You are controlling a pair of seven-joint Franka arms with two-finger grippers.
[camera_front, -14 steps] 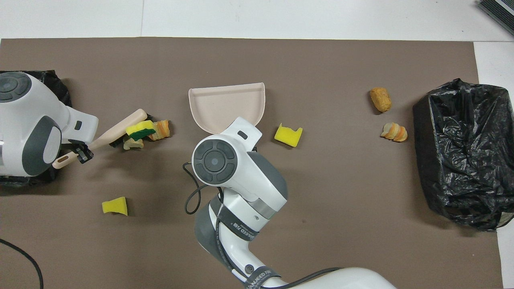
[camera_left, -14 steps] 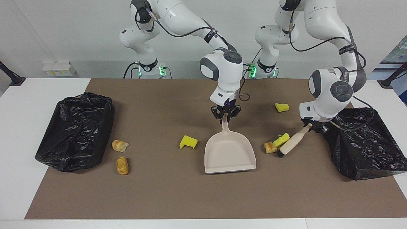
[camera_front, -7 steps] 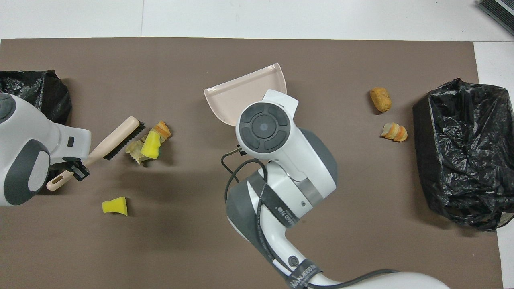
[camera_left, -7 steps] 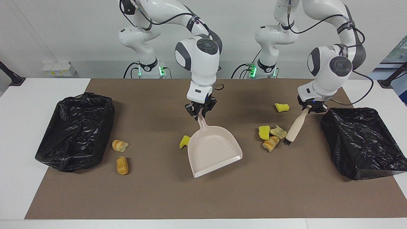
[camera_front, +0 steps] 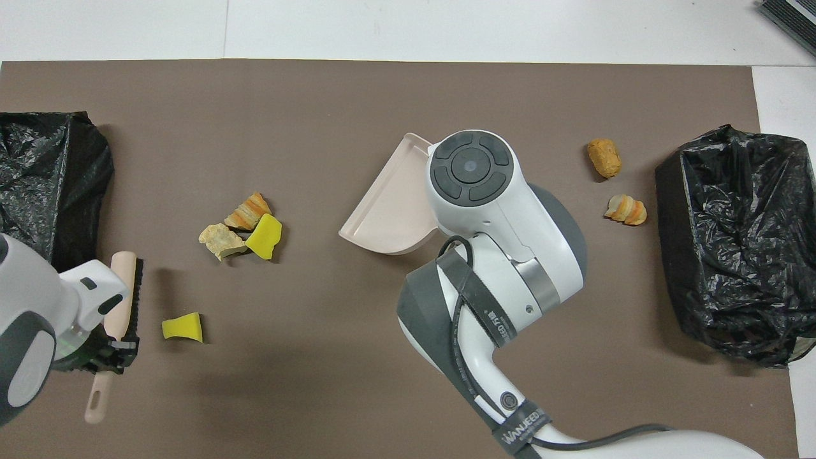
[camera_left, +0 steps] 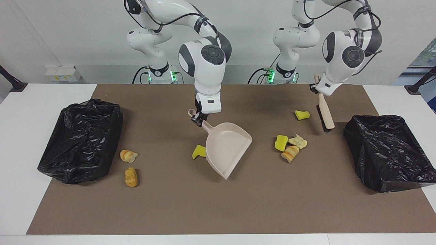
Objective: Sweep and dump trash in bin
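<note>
Now higher: left gripper (camera_left: 314, 89) jaws clamped on the brush (camera_left: 325, 114), right gripper (camera_left: 197, 119) gripping the tilted dustpan (camera_left: 226, 144).

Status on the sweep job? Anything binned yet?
Binned: nothing visible; no trash in the dustpan. In hand: right gripper holds the dustpan by its handle, tilted up; left gripper holds the brush raised. Left: three pieces bunched, plus four loose ones to sweep, then dumping into a bin.

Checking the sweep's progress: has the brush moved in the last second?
Yes. The left gripper has lifted the brush off the three-piece trash pile, toward the robots, beside the lone yellow sponge chunk.
</note>
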